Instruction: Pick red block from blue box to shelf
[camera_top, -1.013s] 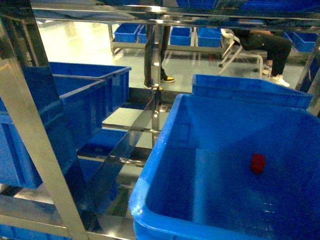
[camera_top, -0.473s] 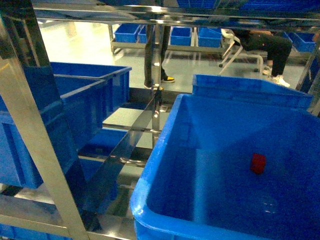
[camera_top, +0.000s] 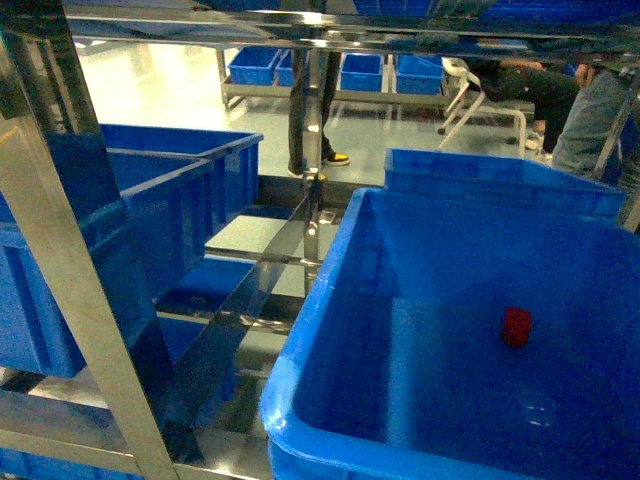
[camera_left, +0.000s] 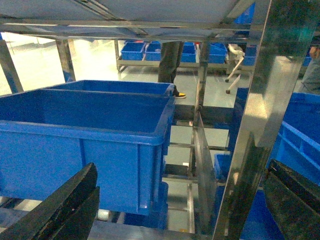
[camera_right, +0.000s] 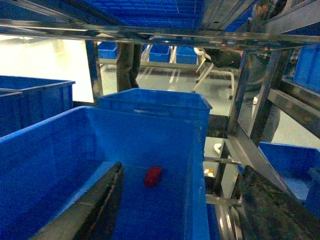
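The red block (camera_top: 516, 327) lies alone on the floor of the big blue box (camera_top: 300, 350), toward its far right. The right wrist view shows the same red block (camera_right: 153, 176) inside the blue box (camera_right: 198, 150). My right gripper (camera_right: 185, 212) is open, its left finger over the box and its right finger outside the box's right wall. My left gripper (camera_left: 177, 210) is open and empty, facing a steel upright of the shelf (camera_left: 265, 100). The shelf's (camera_top: 60, 250) rails frame the head view, where neither gripper shows.
Dark blue crates (camera_top: 150, 200) sit on the shelf to the left, and another crate (camera_top: 500, 175) stands behind the box. A slanted steel divider (camera_top: 250, 300) separates the bays. People (camera_top: 595, 115) and a chair (camera_top: 480, 100) are beyond the shelf.
A person in grey has come into the upper right of the head view, in front of the seated person. The red block and the box have not moved.
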